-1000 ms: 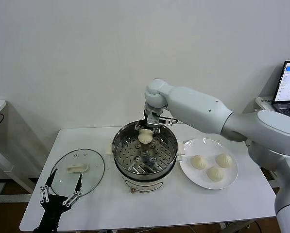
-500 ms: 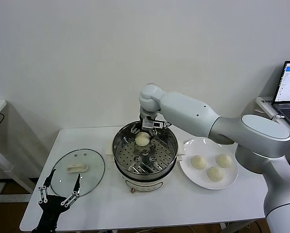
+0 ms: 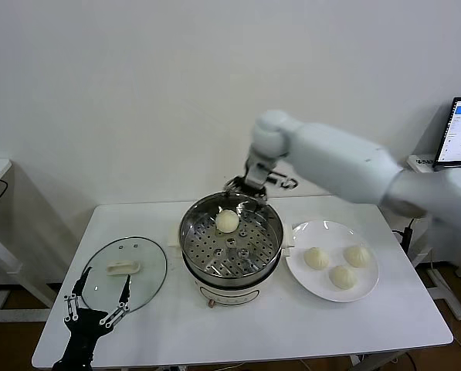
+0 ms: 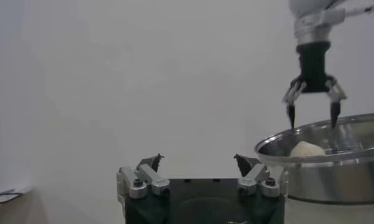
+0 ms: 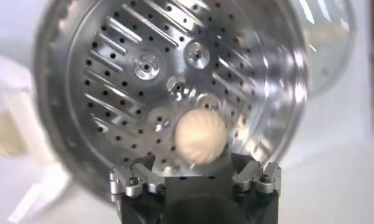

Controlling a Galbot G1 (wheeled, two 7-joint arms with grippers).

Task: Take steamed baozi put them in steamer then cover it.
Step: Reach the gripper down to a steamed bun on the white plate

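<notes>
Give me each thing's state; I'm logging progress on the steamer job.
steamer: uncovered, one bun inside
bun in steamer: released, on perforated floor
plate: holds three buns
cover: flat on table
right gripper: open, above steamer
left gripper: open, idle near cover

Table (image 3: 369,325) w/ steamer (image 3: 230,263), cover (image 3: 124,272), plate (image 3: 332,267).

Even, bright, diffuse light; source not visible. White wall (image 3: 137,100) evenly lit, no hot spots. Soft, faint shadows under the steamer (image 3: 230,243) and plate (image 3: 332,263) on the table (image 3: 292,325). Right arm (image 3: 354,166) motion-blurred in the head view, smeared toward 3 o'clock. Specular highlights on the steamer rim, strongest at 9 o'clock. Right wrist view: steamer floor sharp, surroundings out of focus, glare streaks at 3 o'clock. Left wrist view: flat, hazy, low-contrast background.
</notes>
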